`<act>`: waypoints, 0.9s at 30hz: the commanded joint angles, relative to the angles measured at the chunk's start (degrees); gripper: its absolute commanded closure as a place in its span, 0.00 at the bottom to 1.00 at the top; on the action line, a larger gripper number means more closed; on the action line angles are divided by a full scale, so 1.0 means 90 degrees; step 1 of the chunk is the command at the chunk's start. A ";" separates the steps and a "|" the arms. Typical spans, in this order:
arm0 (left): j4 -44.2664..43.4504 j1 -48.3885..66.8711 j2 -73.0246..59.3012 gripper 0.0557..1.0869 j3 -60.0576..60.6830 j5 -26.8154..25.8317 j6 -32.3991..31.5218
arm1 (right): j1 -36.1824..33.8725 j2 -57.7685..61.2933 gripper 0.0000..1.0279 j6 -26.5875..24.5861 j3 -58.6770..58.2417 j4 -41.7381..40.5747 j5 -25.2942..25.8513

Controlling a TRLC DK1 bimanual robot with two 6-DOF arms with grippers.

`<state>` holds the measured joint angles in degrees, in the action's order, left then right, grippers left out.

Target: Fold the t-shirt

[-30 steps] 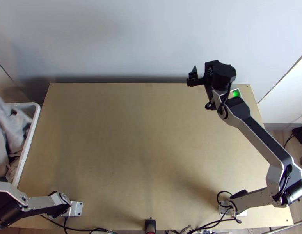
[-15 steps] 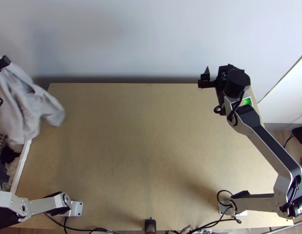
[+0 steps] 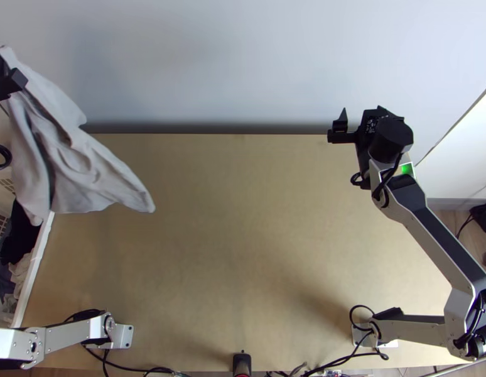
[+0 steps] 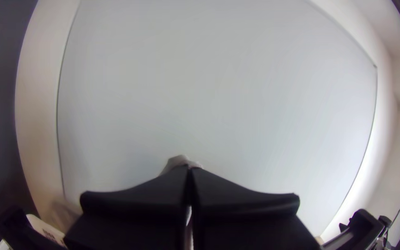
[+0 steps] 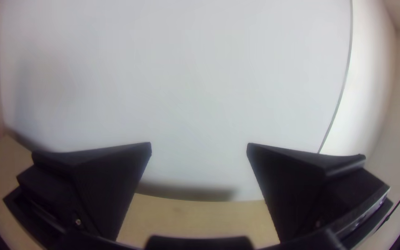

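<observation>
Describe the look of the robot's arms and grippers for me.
The left arm and right arm have white to silver-grey links and black joints, with loose black cables looping beside them. The right arm carries a small bright green patch near its wrist. The left gripper and right gripper are black, with wide, flat fingers tapering toward the tips.

A white, straight-rimmed plastic bin (image 3: pixel 34 270) stands just left of the light, flat wooden table (image 3: pixel 230 239), crumpled black cloth (image 3: pixel 20 235) inside it. Limp light-grey cloth (image 3: pixel 76 157) hangs over both. Behind the table rises a smooth, pale wall (image 3: pixel 243 56).
</observation>
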<state>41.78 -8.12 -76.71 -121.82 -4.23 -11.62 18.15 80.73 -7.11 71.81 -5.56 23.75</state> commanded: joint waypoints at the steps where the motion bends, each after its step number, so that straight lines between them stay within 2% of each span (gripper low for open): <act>1: 0.0133 0.0892 0.0046 0.97 -0.0341 0.0040 -0.0106 | -0.0093 -0.0083 0.07 0.0058 -0.0088 -0.0066 -0.0002; 10: 0.0192 0.2387 0.0037 0.96 -0.0263 0.0099 -0.0086 | -0.0279 -0.0318 0.07 0.0068 -0.0401 -0.0241 -0.0002; 14: 0.0182 0.3207 -0.0041 0.97 -0.0214 0.0343 -0.0037 | -0.0367 -0.0396 0.07 0.0068 -0.0479 -0.0290 -0.0002; 20: -0.0072 0.4447 -0.0237 0.96 0.0186 0.1105 0.0373 | -0.0552 -0.0532 0.07 0.0117 -0.0645 -0.0300 -0.0012; 27: -0.0482 0.5219 -0.0754 0.97 0.0196 0.1554 0.0597 | -0.0591 -0.0767 0.07 0.0136 -0.1084 -0.0329 -0.0060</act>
<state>40.42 31.31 -79.83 -120.92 5.93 -8.36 13.41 75.61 -6.02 65.32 -8.27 23.66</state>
